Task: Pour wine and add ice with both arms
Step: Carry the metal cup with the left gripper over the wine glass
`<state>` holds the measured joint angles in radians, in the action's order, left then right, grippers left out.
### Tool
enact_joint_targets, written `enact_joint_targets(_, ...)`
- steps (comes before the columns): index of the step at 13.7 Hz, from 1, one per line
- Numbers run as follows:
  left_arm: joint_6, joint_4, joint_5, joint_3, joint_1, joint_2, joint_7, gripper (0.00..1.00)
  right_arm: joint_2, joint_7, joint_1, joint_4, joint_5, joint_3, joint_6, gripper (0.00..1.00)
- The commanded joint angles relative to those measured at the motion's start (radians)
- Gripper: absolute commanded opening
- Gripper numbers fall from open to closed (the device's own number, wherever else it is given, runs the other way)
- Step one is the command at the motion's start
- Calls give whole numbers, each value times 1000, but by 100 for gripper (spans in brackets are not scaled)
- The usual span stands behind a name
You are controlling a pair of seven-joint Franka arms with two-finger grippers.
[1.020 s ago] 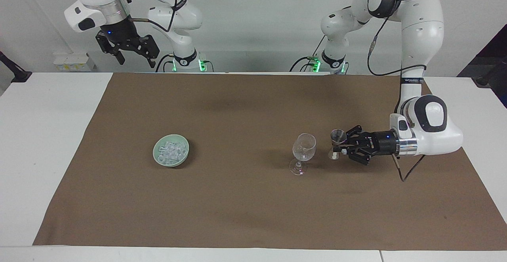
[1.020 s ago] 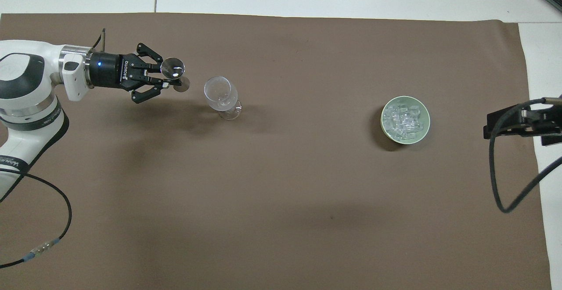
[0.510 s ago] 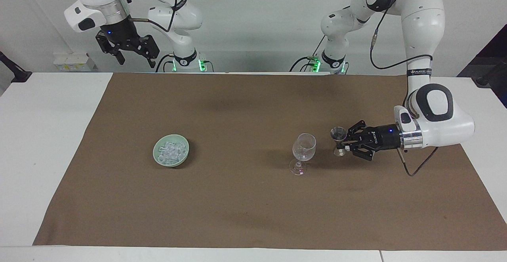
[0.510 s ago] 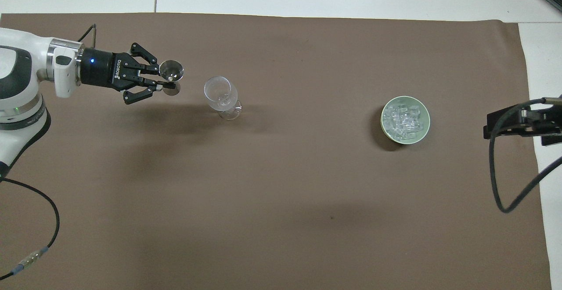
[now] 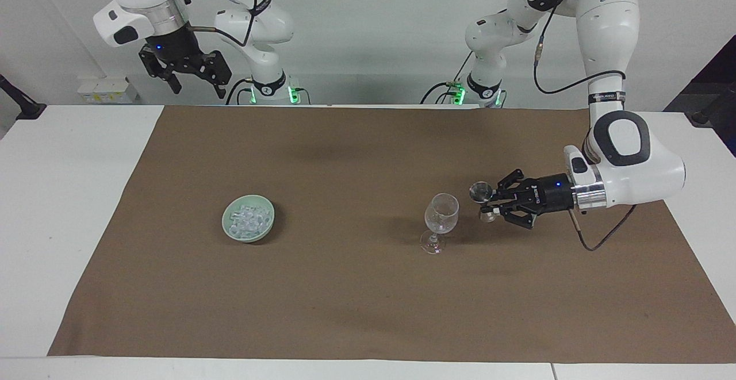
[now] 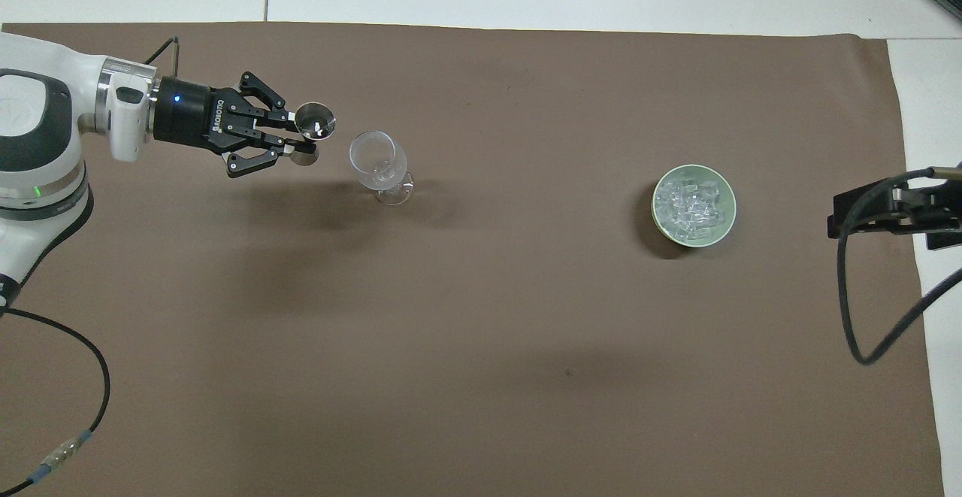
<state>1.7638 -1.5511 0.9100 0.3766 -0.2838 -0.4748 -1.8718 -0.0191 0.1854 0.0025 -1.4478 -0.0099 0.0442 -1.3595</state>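
Since 0.5 s ago, left gripper w/ the small metal jigger has edged closer to the wine glass, tilting toward it; fingers clamped on jigger's waist, held just beside the glass rim. Ice sits in green bowl, well apart toward right arm's end. Right gripper waits raised, fingers apart.

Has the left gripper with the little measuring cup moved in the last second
Yes. The left gripper, shut on the measuring cup, has moved closer to the wine glass, which stands unmoved on the brown mat.
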Motion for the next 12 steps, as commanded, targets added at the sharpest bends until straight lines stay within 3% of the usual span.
enact_joint_targets(1, 37, -9, -103, -15, 26, 51, 116, 0, -18, -10, -12, -20, 24, -1, -4, 100)
enact_joint_targets(8, 39, -1, -109, -19, 74, 54, 128, 0, -18, -10, -12, -20, 24, -1, -4, 100)
enact_joint_targets(12, 49, 23, -192, -18, 84, 54, 157, 0, -18, -10, -12, -20, 24, -1, -4, 100)
